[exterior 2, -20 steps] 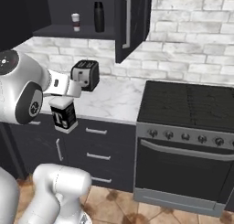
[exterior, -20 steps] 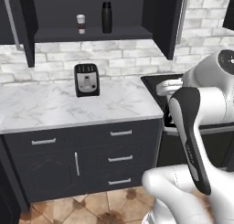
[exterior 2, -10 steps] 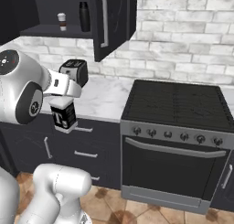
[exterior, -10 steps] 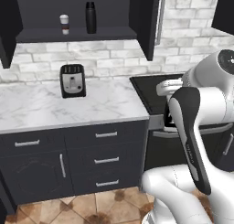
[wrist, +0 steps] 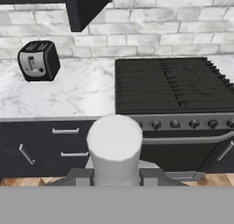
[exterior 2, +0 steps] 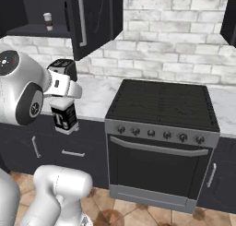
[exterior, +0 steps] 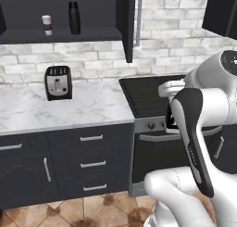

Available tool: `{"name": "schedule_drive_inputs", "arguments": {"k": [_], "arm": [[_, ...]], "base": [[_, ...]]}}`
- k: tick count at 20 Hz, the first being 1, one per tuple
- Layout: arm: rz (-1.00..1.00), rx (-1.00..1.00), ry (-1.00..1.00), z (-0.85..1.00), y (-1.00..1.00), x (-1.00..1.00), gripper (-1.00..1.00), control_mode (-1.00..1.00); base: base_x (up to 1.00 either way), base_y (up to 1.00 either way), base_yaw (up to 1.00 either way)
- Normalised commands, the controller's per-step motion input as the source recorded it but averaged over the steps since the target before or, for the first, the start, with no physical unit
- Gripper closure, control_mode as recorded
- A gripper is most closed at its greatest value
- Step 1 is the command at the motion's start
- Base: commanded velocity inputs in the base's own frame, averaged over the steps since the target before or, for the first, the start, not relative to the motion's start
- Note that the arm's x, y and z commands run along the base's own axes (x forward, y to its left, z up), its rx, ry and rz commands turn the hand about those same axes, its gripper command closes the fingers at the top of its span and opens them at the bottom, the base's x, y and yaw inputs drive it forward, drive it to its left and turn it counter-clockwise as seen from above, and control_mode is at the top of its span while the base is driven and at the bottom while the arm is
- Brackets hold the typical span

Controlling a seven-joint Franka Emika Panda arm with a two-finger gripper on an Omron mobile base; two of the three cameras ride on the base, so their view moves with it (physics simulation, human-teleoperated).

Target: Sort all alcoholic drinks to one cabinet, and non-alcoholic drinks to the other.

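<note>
The view has slid right along the counter (exterior: 92, 105) — the base is driving. The gripper (exterior 2: 64, 97) stays clamped on the squat pale bottle (exterior 2: 64, 116), carried low; coffee cup (exterior: 46, 24) and black flask (exterior: 73, 17) sit on the left cabinet's shelf (exterior: 60, 34) — the other cabinet likely comes next.

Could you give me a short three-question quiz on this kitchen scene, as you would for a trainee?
1. True or false: the gripper is shut on the squat pale bottle.
2. Which two drinks stand on the open cabinet shelf?
3. The toaster stands: A on the stove, B on the marble counter, C in a drawer.

Key: 1 true. 2 the coffee cup and the black flask. 3 B.
</note>
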Motion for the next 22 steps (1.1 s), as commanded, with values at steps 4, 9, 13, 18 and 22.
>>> {"name": "schedule_drive_inputs", "arguments": {"k": [4,9,13,18,22], "arm": [[0.00,0.00,0.00,0.00,0.00,0.00,1.00,1.00],[0.00,0.00,0.00,0.00,0.00,0.00,1.00,1.00],[0.00,0.00,0.00,0.00,0.00,0.00,1.00,1.00],[0.00,0.00,0.00,0.00,0.00,0.00,1.00,1.00],[0.00,0.00,0.00,0.00,0.00,0.00,1.00,1.00]], "base": [[-0.03,-0.48,0.00],[-0.01,-0.46,0.00],[0.00,-0.43,0.00],[-0.01,-0.44,0.00],[-0.02,-0.45,0.00]]}}
